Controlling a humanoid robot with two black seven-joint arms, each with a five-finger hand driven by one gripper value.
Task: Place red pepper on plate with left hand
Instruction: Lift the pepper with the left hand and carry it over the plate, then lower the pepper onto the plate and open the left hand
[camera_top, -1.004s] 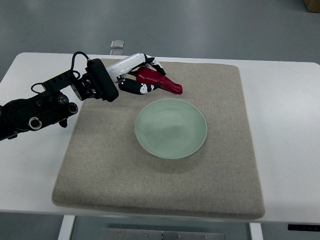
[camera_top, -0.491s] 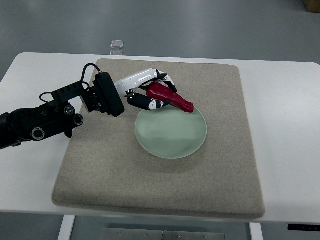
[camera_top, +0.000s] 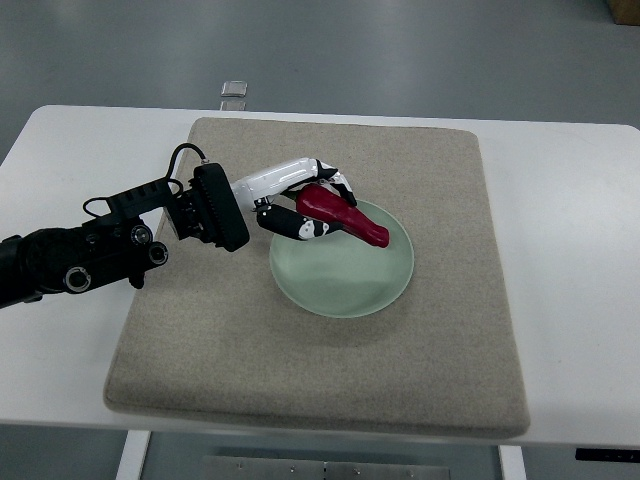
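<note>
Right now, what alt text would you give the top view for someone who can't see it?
A robot's left hand holds a red pepper over the upper part of a pale green plate. The plate sits on a beige mat covering a white table. The black arm enters from the left.

Glossy red pepper (camera_top: 340, 213), smooth pale-green plate (camera_top: 345, 275), rough woven cloth mat (camera_top: 440, 330)

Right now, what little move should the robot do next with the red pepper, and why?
Probably lower it a bit and open the fingers. The left hand grips the pepper, which already sits over the upper part of the plate, its tip pointing toward the right rim. Nothing else lies on the plate, so a short drop should land it inside the rim.
</note>
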